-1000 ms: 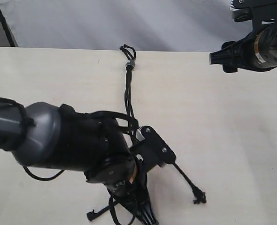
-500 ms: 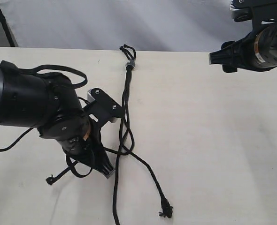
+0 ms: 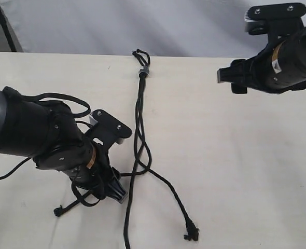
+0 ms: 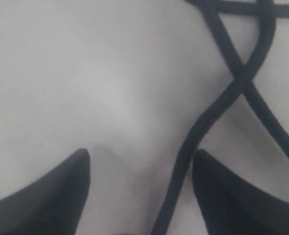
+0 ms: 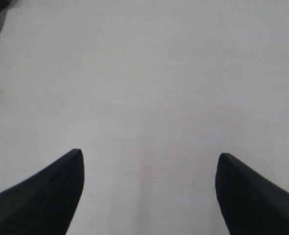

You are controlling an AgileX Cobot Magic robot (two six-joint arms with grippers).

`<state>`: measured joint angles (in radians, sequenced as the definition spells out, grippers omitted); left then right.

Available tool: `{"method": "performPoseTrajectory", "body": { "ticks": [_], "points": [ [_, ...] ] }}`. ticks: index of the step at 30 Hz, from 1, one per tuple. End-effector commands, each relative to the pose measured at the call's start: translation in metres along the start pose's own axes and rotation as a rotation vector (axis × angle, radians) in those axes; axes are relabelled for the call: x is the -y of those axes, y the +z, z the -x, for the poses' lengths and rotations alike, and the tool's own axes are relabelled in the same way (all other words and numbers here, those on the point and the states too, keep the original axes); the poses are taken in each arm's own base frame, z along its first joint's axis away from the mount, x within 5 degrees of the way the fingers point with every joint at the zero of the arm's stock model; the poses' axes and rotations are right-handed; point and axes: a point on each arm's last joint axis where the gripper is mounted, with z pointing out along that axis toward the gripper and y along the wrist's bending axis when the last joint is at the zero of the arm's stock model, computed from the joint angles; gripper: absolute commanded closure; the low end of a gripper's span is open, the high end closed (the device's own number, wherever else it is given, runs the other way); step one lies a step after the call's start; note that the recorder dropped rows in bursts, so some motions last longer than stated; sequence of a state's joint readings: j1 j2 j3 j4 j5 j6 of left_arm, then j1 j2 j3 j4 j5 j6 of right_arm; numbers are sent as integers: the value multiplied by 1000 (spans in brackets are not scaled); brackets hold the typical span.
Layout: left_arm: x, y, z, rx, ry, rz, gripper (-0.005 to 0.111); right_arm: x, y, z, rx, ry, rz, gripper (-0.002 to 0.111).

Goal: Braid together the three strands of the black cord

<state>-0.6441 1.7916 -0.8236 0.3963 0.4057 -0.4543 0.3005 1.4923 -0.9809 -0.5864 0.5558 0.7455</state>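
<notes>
The black cord lies on the table, its knot (image 3: 142, 70) with small loops at the far edge. The three strands (image 3: 139, 119) run toward me and cross loosely. One ends in a frayed tip at the right (image 3: 191, 234), one runs to the front edge (image 3: 126, 236), one bends left to a tip (image 3: 58, 211). My left gripper (image 3: 113, 191) sits low over the left strand, open. In the left wrist view that strand (image 4: 181, 176) lies loose between the fingers (image 4: 140, 159), close beside one fingertip (image 4: 203, 169). My right gripper (image 3: 226, 78) hovers open at the far right, nothing between its fingers (image 5: 149, 156).
The pale table (image 3: 236, 155) ends at a grey backdrop (image 3: 142, 26) just behind the knot. The bulky left arm (image 3: 28, 135), with its own thick cables (image 3: 65, 98), covers the table's left side.
My left gripper carried a strand leftward across the others, then opened and let it go. The right strand's tip shifted. The right arm moved slightly left and lower.
</notes>
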Motion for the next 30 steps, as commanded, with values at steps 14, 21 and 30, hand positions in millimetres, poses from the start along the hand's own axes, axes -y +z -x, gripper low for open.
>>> {"method": "performPoseTrajectory", "body": {
  "ticks": [14, 21, 30],
  "points": [
    [-72, -74, -58, 278, -332, 44, 45, -182, -38, -119, -248, -624, 446, 38],
    [-72, -79, -61, 294, -348, 44, 45, -220, -23, -163, -344, -724, 436, 38],
    [-72, -79, -62, 290, -356, 44, 45, -241, -27, -178, -331, -778, 476, 39]
  ]
}}
